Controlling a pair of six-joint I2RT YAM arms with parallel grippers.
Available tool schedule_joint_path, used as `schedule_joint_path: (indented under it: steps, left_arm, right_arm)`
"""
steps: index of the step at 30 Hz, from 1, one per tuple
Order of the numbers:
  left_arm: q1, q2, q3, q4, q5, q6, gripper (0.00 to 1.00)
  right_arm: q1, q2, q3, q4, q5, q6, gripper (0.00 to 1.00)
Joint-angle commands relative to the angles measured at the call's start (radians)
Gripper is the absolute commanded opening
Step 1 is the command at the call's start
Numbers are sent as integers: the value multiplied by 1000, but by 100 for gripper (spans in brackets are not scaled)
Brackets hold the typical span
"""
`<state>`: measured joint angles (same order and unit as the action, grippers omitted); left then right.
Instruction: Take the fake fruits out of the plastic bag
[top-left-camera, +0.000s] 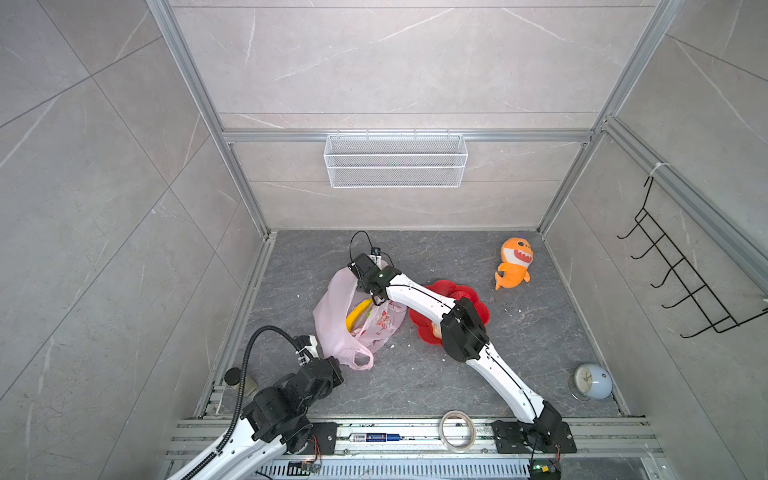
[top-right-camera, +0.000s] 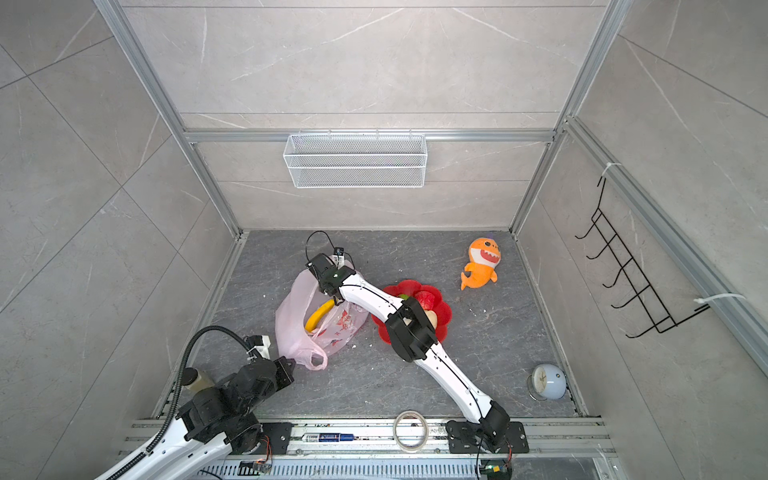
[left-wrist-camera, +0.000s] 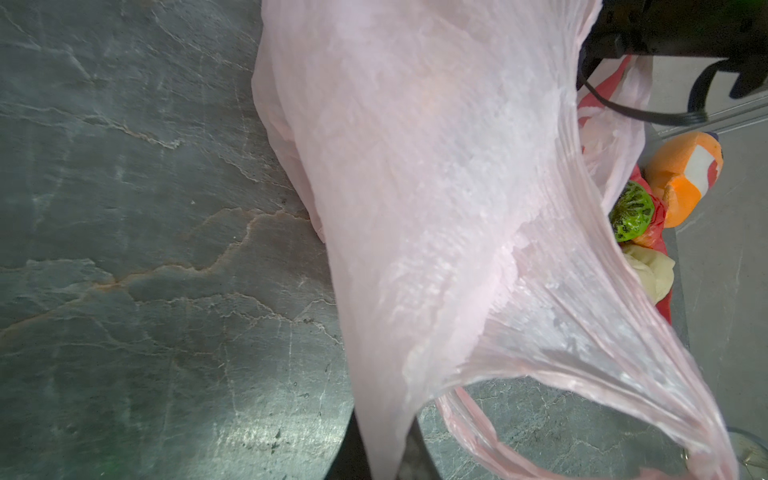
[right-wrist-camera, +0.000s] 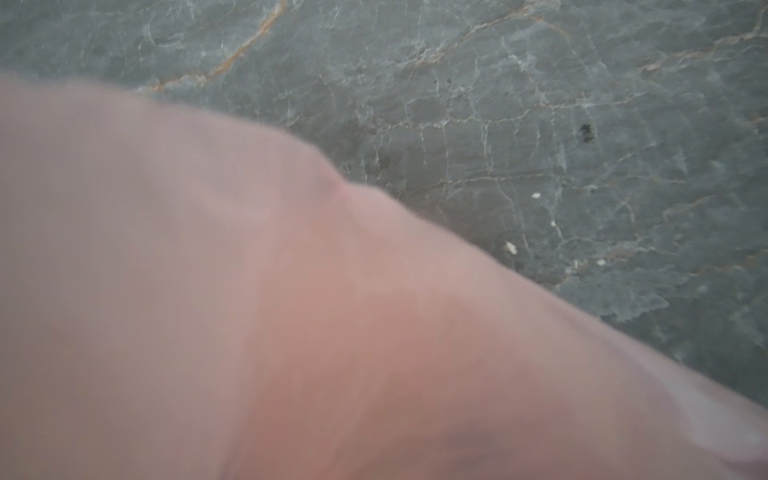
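Left end effector (top-left-camera: 337, 366): clamped together on a pink fold of the plastic bag (top-left-camera: 332, 328), by a handle loop.
Right end effector (top-left-camera: 376, 297): at the bag's mouth, just beside the banana (top-left-camera: 358, 312); cannot tell whether it is apart or together.
Resting place: the plastic bag lies on the table (top-left-camera: 415, 374), just beside the red dish (top-left-camera: 478, 307).
Inside the bag: the banana.
In the dish: a green fruit (left-wrist-camera: 631, 212) and a cream fruit (left-wrist-camera: 652, 270).

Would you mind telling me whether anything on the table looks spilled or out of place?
Small white crumbs lie scattered on the grey table near the plastic bag, like spilled debris. Nothing else looks clearly wrong.
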<state>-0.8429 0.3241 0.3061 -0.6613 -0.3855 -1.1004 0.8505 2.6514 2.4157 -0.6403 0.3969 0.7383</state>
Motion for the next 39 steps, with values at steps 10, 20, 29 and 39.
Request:
schedule_joint_path:
  steps: [10, 20, 29, 39]
  left_arm:
    - [-2, 138, 81, 137, -82, 112, 0]
    - [-2, 128, 59, 131, -83, 93, 0]
    - [-3, 163, 55, 137, -112, 94, 0]
    - [-3, 164, 60, 145, -121, 85, 0]
  right_arm:
    - [65, -232, -278, 68, -84, -53, 50]
    - [70, -392, -405, 74, -215, -84, 50]
    - [71, -490, -416, 19, -353, -128, 50]
    - [70, -552, -434, -8, -470, -160, 50]
